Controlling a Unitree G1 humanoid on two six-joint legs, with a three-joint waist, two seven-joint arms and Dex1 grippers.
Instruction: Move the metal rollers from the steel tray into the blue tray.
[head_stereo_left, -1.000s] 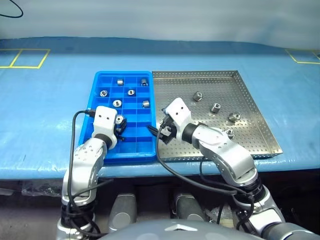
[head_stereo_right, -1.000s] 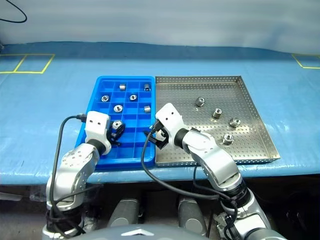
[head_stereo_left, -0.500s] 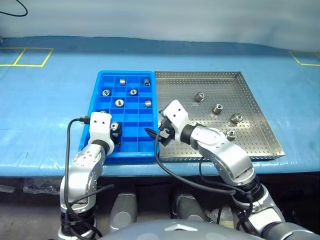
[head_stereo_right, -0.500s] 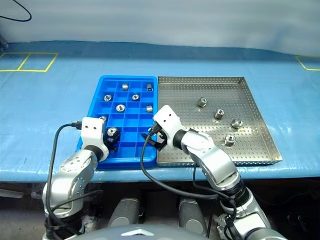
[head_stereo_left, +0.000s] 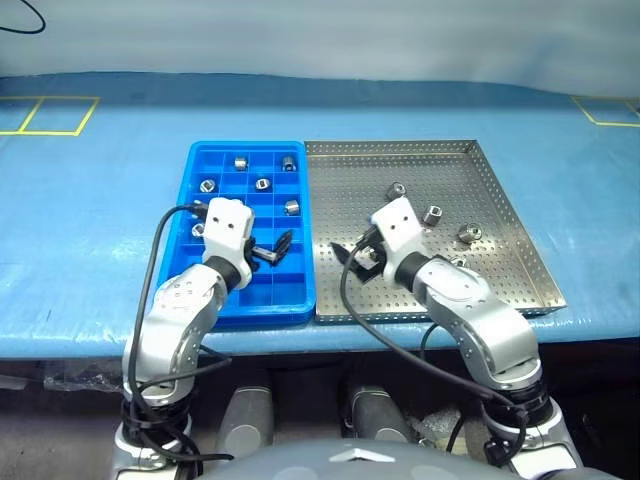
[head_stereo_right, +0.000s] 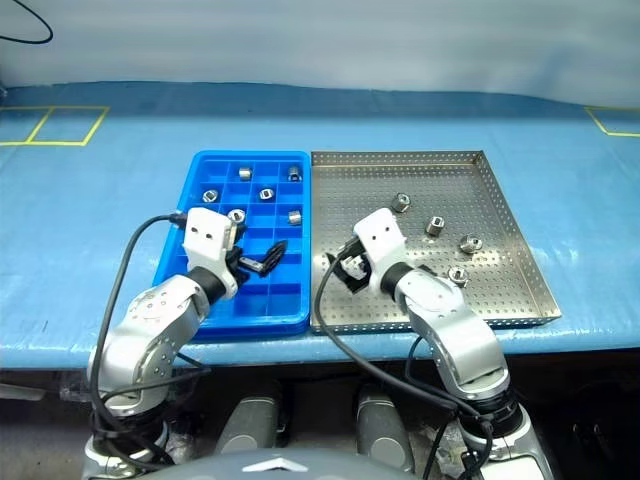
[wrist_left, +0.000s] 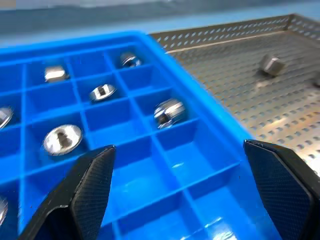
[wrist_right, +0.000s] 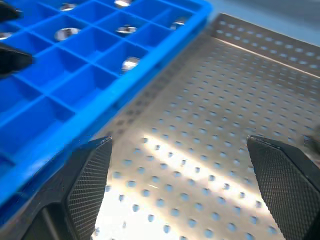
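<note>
Blue tray (head_stereo_left: 196, 300) now holding eight rollers (head_stereo_left: 262, 184); left jaws (head_stereo_left: 271, 248), emptied since a second ago, standing wide above it. Right jaws (head_stereo_left: 351, 258) gaping over steel tray (head_stereo_left: 520, 280), four rollers waiting beyond.

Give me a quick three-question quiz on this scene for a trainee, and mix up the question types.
1. True or false: the left gripper is shut on one of the metal rollers.
2. How many metal rollers lie in the steel tray?
3. Where is the blue tray relative to the steel tray? A: on the robot's left of it. B: on the robot's right of it. C: beyond its far edge.

Key:
1. False. The gripper is open over the blue tray with nothing between its fingers.
2. Four.
3. A.
</note>
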